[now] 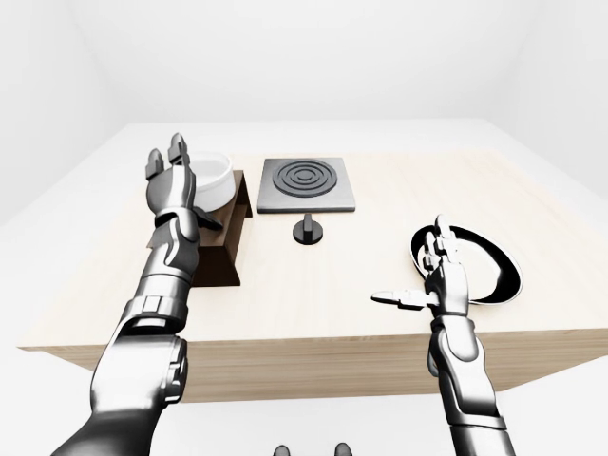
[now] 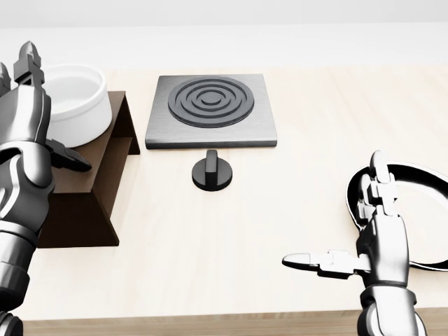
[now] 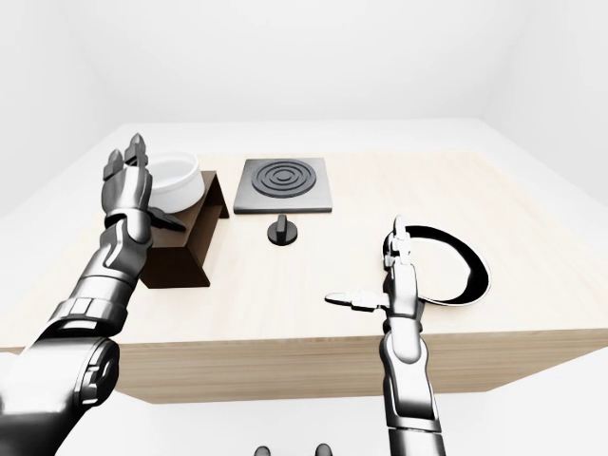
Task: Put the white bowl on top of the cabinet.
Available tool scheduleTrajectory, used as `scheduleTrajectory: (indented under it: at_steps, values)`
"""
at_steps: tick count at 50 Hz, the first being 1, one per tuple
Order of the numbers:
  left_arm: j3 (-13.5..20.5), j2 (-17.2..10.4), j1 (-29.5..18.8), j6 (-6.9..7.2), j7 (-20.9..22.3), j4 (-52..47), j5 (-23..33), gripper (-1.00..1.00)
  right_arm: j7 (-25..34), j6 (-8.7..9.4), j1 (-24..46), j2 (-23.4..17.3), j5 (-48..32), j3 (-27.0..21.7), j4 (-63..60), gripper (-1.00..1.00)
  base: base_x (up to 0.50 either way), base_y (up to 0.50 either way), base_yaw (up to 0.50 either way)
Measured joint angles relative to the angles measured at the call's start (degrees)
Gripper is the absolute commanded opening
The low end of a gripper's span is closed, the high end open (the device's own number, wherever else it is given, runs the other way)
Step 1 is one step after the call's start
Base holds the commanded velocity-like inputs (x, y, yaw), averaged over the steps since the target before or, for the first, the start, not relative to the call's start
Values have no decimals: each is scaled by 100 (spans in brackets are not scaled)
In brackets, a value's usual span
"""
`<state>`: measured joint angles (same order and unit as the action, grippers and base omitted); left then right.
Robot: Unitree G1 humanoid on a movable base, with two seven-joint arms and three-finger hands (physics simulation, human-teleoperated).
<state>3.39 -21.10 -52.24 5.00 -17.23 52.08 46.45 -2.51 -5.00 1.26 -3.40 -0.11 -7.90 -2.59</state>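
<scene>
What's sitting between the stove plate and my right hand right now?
Only the black knob, just below the stove plate in the head view. From there to the right hand the tabletop is bare.

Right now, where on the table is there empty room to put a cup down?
Bare wood lies between the knob and the black pan, and below the knob. It is crowded at left, where the white bowl sits on the cabinet.

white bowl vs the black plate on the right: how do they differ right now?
The white bowl is all white, deep and high-walled; the black plate is shallow, with a black rim round a white middle. The white bowl sits raised on the dark cabinet; the black plate lies flat on the table. The left hand is beside the bowl, the right hand by the plate. Both are round and upright.
</scene>
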Motion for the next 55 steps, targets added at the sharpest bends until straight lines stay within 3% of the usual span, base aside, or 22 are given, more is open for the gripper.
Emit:
scheduleTrajectory:
  at_steps: [16,23,33,47,55]
  values:
    - [-9,7,-7,0,-25,-18,30,100,6,0,-8,1,-2,0,-7,100,0,0,0]
    - [-53,48,164,0,162,-430,173,100,2,0,-2,1,-10,3,3,100,0,0,0]
    - [-162,258,814,0,993,-1959,1025,100,-26,0,54,-8,-24,4,86,100,0,0,0]
    - [-139,794,1935,0,2319,-4295,2622,100,-124,0,192,-24,-67,32,287,100,0,0,0]
    - [-11,1166,2556,0,2675,-5758,2767,100,-180,0,277,-36,-72,47,366,100,0,0,0]
